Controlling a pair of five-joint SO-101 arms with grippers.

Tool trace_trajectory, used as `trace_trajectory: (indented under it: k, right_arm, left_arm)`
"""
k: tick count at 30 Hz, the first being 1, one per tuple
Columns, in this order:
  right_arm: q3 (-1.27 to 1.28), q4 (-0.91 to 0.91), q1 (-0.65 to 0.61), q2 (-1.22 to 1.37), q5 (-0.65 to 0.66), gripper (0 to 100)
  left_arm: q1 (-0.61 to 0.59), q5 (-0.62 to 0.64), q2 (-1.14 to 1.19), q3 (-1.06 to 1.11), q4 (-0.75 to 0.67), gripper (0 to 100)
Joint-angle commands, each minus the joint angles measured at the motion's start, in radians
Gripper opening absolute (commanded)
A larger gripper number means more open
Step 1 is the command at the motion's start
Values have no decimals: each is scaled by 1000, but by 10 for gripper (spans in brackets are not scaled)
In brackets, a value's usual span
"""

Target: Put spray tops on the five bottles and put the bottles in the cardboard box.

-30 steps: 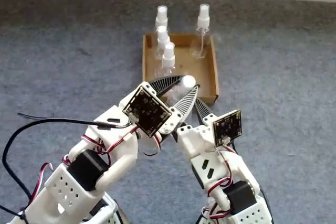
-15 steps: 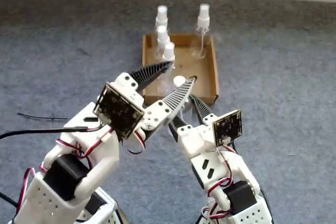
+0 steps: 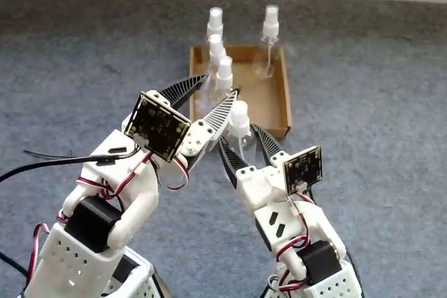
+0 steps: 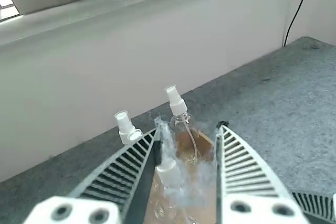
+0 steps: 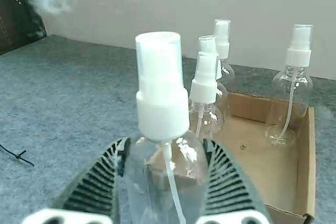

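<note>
Right wrist view has the task's bottle closest: a clear spray bottle held upright, its white spray top seated on the neck and the dip tube running down inside. The right gripper is clamped on the bottle's body, one ribbed finger on each side. From the high view the same bottle sits near the near wall of the cardboard box; I cannot tell whether it is above the wall or just short of it.

The box lies open on the grey table. Four more bottles, all with spray tops on, stand in it. One is in the far right corner of the box. Two stand in a row along its left wall. The fourth stands in the far left corner, inside the box.

The left gripper hangs at the box's left wall with its jaws part open and holds nothing. In the left wrist view a blurred bottle shows between its fingers, and whether either finger touches it is unclear. Beyond them are the far-corner bottle and another spray top.

A black cable lies on the table beside the left arm.
</note>
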Motion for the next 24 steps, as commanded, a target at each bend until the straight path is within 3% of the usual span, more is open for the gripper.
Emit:
trace_trajectory:
  k: [1,8,16,22,24]
  right_arm:
    - [-18,-15,7,-15,-9,3]
    - [-16,-15,7,-15,-9,3]
    - [-18,-18,18,-15,-5,3]
    - [-76,-151,185,5,-3,3]
    - [-108,-208,222,47,-3,3]
  left_arm:
    - [31,-5,-7,35,-25,164]
    - [33,-66,-10,145,-29,164]
    - [24,-63,-76,67,-21,164]
    - [19,-69,-354,199,103,164]
    - [-38,-69,-472,312,106,164]
